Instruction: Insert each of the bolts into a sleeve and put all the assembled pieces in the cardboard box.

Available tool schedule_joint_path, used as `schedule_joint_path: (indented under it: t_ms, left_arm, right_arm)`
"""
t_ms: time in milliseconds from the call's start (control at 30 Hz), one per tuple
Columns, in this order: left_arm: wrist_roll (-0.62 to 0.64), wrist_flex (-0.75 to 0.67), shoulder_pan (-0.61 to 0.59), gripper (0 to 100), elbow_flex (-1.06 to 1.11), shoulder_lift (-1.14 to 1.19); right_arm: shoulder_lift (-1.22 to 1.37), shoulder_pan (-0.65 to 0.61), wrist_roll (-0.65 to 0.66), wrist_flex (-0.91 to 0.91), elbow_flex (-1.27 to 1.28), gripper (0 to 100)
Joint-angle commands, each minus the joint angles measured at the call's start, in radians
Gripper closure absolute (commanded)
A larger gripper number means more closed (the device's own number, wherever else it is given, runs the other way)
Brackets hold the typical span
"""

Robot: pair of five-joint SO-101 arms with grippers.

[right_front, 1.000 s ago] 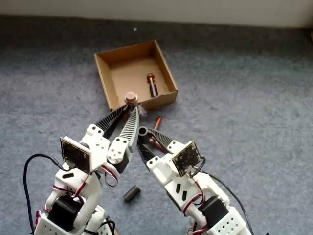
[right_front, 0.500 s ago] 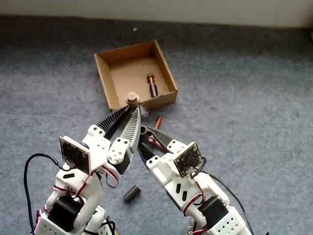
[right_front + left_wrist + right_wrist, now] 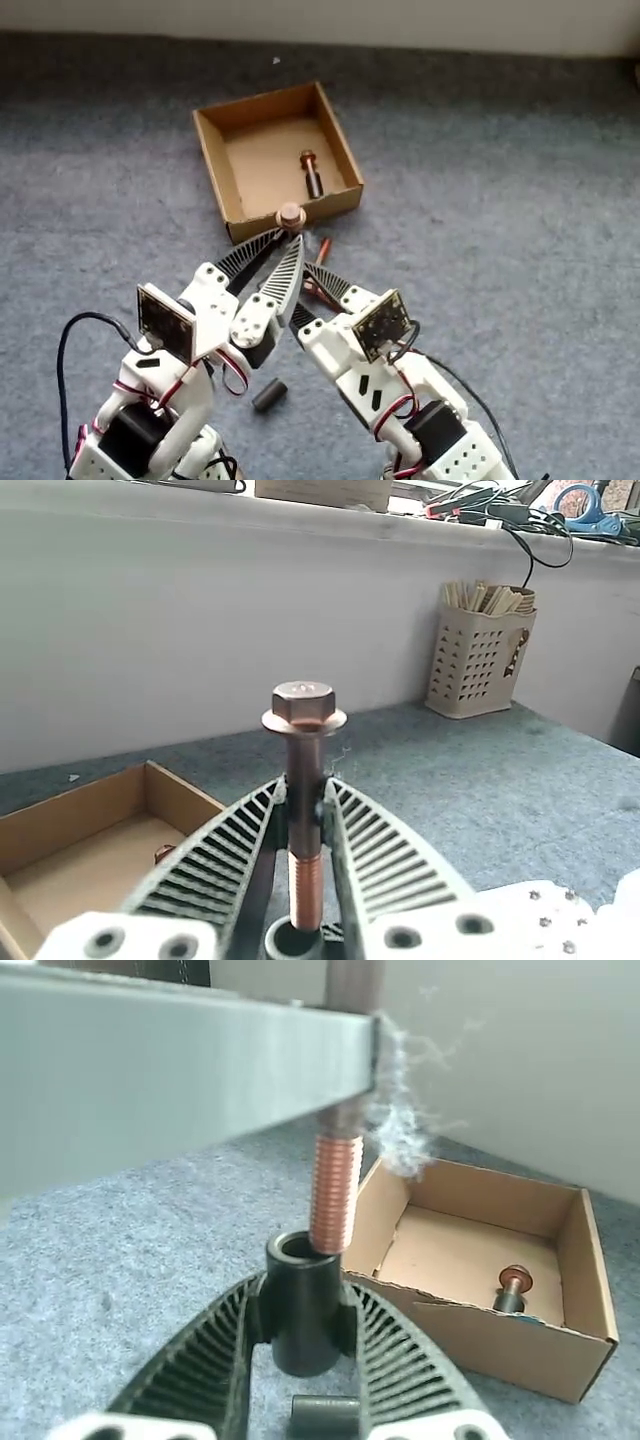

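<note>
High view: the left gripper is clamped on a copper-coloured hex-head bolt, held upright just in front of the near wall of the open brown cardboard box. One assembled bolt-and-sleeve piece is lying inside the box. The right gripper sits right under the left one. There's a loose reddish bolt on the grey carpet beside them, and a loose black sleeve down between the two arms.

Left wrist view: the jaws pinch the bolt's shank, head up and threads down, directly over a black cylindrical sleeve. A beige perforated holder stands by the wall behind.

Right wrist view: the jaws are squeezed on that black sleeve, upright with its opening facing up. The bolt's threaded tip is right at the sleeve's rim, a bit off to one side. I can't tell if it's actually in. Some fluff hangs off the left gripper's finger.
</note>
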Motion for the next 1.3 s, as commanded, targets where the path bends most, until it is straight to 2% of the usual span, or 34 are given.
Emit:
schedule_joint_path:
  t_ms: [0, 233, 433, 633, 867, 1067, 1167, 1267]
  left_arm:
    - [0.005, 0.021, 0.004, 99, -0.008, 0.005]
    - [0.003, 0.066, 0.004, 99, -0.016, 0.005]
    - [0.002, 0.071, 0.004, 99, -0.022, 0.005]
    - [0.002, 0.135, 0.004, 99, -0.056, 0.005]
    - [-0.003, 0.138, 0.004, 99, -0.030, 0.005]
    - [-0.126, 0.135, 0.004, 99, 0.007, 0.005]
    - [-0.127, 0.140, -0.008, 93, 0.013, 0.005]
    - [-0.106, 0.140, -0.071, 88, 0.013, 0.005]
  right_arm:
    - [-0.024, 0.001, 0.002, -0.027, 0.156, 99.3]
    - [-0.024, 0.005, 0.002, -0.027, 0.150, 99.3]
    - [-0.024, 0.062, 0.000, -0.056, 0.151, 99.3]
    - [-0.024, 0.061, 0.000, -0.058, 0.151, 99.3]
    - [-0.024, 0.064, 0.000, -0.059, 0.151, 99.3]
    - [-0.024, 0.065, 0.000, -0.058, 0.151, 99.3]
    - [-0.024, 0.065, 0.000, -0.058, 0.151, 99.3]
    - [-0.024, 0.065, 0.000, -0.056, 0.151, 99.3]
